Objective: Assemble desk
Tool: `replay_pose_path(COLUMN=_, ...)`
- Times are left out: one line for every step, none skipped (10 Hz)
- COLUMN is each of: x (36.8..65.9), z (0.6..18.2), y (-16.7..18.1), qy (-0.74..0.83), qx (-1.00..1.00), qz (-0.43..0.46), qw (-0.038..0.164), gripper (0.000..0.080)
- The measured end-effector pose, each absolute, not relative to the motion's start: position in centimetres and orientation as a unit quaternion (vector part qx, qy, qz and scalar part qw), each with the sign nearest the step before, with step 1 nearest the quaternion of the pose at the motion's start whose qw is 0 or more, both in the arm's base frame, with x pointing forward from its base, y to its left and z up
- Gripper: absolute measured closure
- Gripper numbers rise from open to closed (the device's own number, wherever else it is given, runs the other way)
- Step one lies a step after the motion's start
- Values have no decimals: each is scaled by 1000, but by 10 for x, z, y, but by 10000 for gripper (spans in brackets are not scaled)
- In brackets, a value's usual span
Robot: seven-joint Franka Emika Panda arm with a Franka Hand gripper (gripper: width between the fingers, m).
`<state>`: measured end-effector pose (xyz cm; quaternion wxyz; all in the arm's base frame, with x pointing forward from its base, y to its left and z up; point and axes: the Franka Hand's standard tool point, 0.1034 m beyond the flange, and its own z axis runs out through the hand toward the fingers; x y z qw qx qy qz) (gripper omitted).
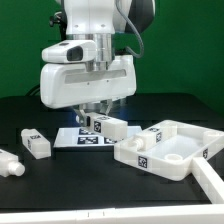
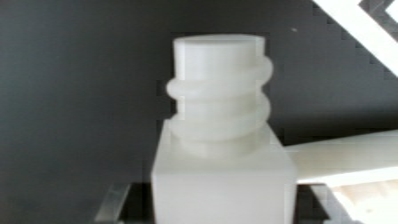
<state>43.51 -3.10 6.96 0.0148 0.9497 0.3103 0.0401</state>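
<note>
In the wrist view a white desk leg (image 2: 222, 130) fills the middle, a square block with a ribbed round peg at its far end. My gripper (image 2: 217, 205) is shut on the block, one finger against each side. In the exterior view the gripper (image 1: 92, 112) hangs low over the marker board (image 1: 70, 139), and the tagged leg (image 1: 106, 126) sticks out from it toward the exterior view's right. The white rimmed tabletop (image 1: 170, 146) lies on the black table further toward that side, apart from the leg.
Two more white legs lie at the exterior view's left, one tagged (image 1: 35, 143) and one at the frame edge (image 1: 8, 163). A white bar (image 1: 210, 180) runs along the front right. The black table ends against a green backdrop behind the arm.
</note>
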Motion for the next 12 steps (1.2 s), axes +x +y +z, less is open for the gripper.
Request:
replay_pose_path(x=434, z=68, y=-31, qy=294, qx=955, qz=43, qw=15, gripper=515)
replay_pose_path(x=419, z=60, y=-30, qy=235, qx=971, qz=51, qw=13, gripper=515)
replay_pose_path(x=403, z=58, y=-17, qy=177, qx=982, qz=60, qw=10, gripper=515)
replay_pose_path(x=389, z=52, y=-13, qy=109, qx=993, qz=53, qw=3, gripper=515)
replay_pose_path(x=388, z=47, y=-14, qy=107, qx=993, qz=49, qw=3, gripper=515)
replay_pose_path(x=391, z=48, y=-14, qy=111, qx=993, qz=51, qw=3, gripper=515)
replay_pose_path(x=391, z=48, y=-14, qy=111, qx=993, qz=50, qw=3, gripper=515)
replay_pose_path(x=390, z=47, y=-15, qy=99, qx=994, qz=50, qw=2, gripper=515)
replay_pose_path(x=381, z=43, y=-18, qy=39, qx=998, qz=43, qw=-1, gripper=515)
replay_pose_path(x=375, z=39, y=-21, qy=1, qx=999, qz=43, qw=-2, gripper=515)
replay_pose_path(x=371, z=31, y=-35, qy=-23, qx=998, qz=55, qw=5, gripper=515)
replay_pose_path(x=367, z=23, y=-51, qy=-39, qx=998, qz=53, qw=9, gripper=515)
